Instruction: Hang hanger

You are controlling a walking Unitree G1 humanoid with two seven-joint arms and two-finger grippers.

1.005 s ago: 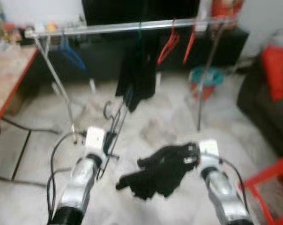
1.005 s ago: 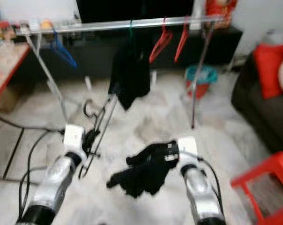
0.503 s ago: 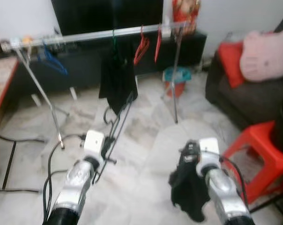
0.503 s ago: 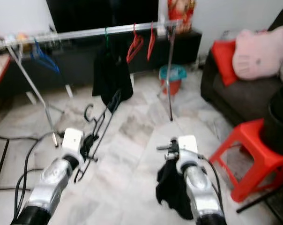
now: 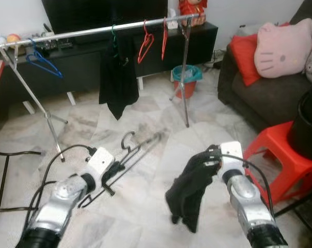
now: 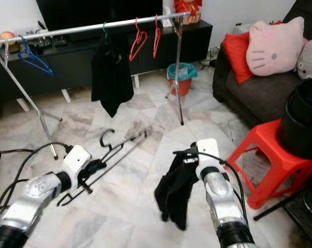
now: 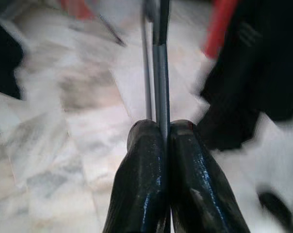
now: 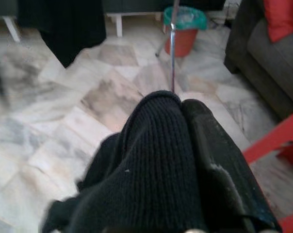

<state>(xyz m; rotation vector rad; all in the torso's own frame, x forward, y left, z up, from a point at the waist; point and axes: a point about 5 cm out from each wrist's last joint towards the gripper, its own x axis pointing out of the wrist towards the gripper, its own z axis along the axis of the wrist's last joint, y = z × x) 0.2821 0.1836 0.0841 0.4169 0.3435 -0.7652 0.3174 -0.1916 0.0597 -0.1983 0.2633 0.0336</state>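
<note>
The left gripper [image 5: 110, 172] is clenching the black hanger [image 5: 133, 156] above the floor [image 5: 145, 217], while the right gripper [image 5: 212, 157] is grasping 1 dangling black garment [image 5: 189, 188].

I see the black wire hanger [image 5: 126, 160] pinched in my left claw [image 5: 108, 172], tilted, hook [image 5: 126, 140] beyond the fingertips above the floor.

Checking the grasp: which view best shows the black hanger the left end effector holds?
The left eye view: the whole black hanger, hook included, extends from the left end effector. The right eye view matches. The left wrist view gives only its bar pinched between fingers.
</note>
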